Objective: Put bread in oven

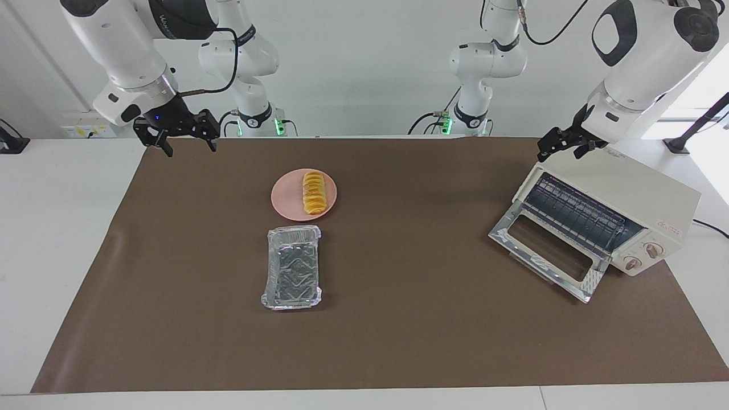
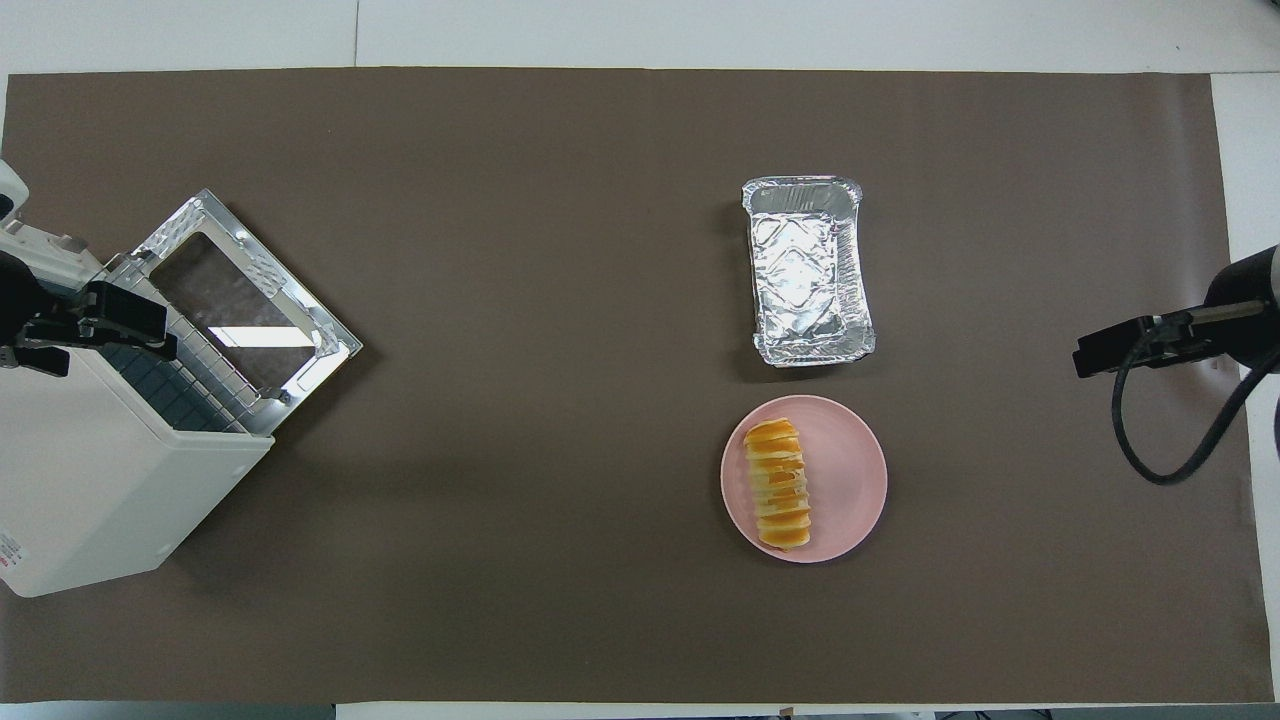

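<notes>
In the facing view the bread (image 1: 314, 192) lies on the pink plate (image 1: 287, 200), nearer to the robots than the foil tray (image 1: 292, 275); the oven (image 1: 618, 213) stands at the left arm's end, door dropped open; the right gripper (image 1: 185, 136) hangs spread and empty over the mat's edge; the left gripper (image 1: 564, 145) hangs spread above the oven. Overhead, the bread (image 2: 779, 484) is untouched; the right gripper (image 2: 1120, 347) is well apart from it; the left gripper (image 2: 95, 330) sits over the oven (image 2: 110, 480). Nothing has begun, I judge; next, the right arm must descend and straddle the loaf.

bread (image 1: 314, 192): 1 | oven (image 1: 603, 219): 1 | plate (image 1: 287, 200): 1 | foil tray (image 1: 293, 275): 1 | mat (image 1: 410, 319): 1
</notes>
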Robot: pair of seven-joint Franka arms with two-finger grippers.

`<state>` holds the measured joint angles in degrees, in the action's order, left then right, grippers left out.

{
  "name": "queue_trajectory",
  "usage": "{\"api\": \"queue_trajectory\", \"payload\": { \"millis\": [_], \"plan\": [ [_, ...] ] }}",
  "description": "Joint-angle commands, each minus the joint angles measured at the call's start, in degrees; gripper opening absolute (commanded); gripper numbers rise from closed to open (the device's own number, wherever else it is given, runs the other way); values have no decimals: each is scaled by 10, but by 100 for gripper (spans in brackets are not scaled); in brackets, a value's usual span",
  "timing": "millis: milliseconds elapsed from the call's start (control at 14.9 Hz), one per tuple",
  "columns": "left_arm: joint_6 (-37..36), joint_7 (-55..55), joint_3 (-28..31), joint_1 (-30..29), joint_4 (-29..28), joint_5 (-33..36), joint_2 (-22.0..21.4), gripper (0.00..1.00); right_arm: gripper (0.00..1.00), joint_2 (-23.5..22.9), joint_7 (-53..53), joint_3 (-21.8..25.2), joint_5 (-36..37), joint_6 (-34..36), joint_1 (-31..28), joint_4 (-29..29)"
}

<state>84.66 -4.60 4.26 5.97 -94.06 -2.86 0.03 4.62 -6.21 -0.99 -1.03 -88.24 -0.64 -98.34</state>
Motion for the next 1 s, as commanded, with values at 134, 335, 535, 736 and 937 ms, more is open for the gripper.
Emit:
{"api": "queue_trajectory", "payload": {
  "millis": [134, 335, 535, 736, 937],
  "plan": [
    [9, 3, -4, -4, -14, 4, -14, 100, 100, 0, -8, -6, 1, -1, -10, 0],
    [9, 3, -3, -4, -14, 4, -14, 100, 100, 6, -10, -6, 2, 2, -8, -11],
    [9, 3, -4, -4, -14, 4, -14, 100, 100, 29, -5, -14, 2, -6, -1, -58],
    [9, 3, -3, -4, -14, 4, -15, 100, 100, 57, 56, -18, 1, -46, 54, -117],
    [9, 3, -3, -4, -14, 4, -14, 100, 100, 62, 144, -18, -2, -81, 124, -162]
  ]
}}
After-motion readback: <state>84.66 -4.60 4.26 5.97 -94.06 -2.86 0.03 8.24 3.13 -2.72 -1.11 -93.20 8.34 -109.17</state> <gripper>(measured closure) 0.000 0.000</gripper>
